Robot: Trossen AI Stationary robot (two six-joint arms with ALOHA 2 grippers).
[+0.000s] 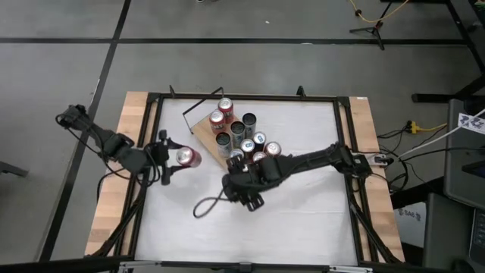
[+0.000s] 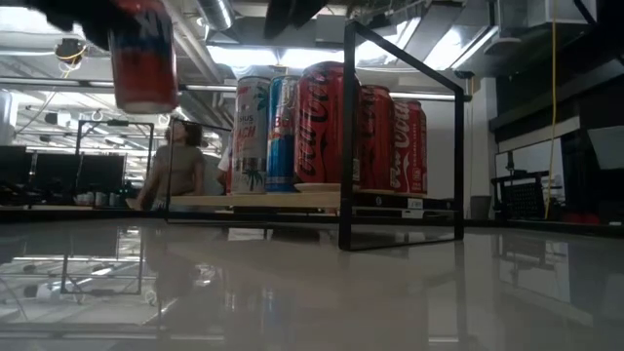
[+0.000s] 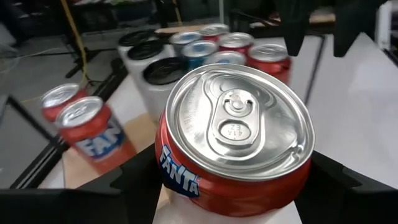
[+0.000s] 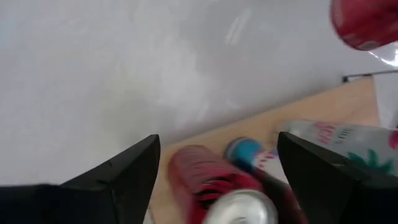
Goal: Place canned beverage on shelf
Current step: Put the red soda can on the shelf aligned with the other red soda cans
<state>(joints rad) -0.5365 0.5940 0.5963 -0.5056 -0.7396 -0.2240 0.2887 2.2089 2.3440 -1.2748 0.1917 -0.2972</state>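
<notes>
Between the fingers of the left hand we record one red Fanta can, gripped by its sides and held upright; the fingers stand part-way apart, closed to the can's width. We see its silver top and pull tab in the left wrist view, and in the low view it hangs clear above the white worktop, near that picture's upper left. From above, this hand sits over the left part of the worktop, just beside the near-left corner of the shelf.

Item two, the shelf: a light-brown wooden board lying at an angle on the far middle of the worktop, with a thin black wire rail at its far-left end. We count on it a cluster of upright cans: red ones, several with dark tops, at least one blue. In the low view tall red cans stand beside a slim pale can and a blue one.

Item three, the right hand: we place it over the middle of the worktop, just off the near end of the can cluster. Its fingers are spread and hold nothing; the cans show between them in the right wrist view.

Beyond the worktop, we note a person in the room.
</notes>
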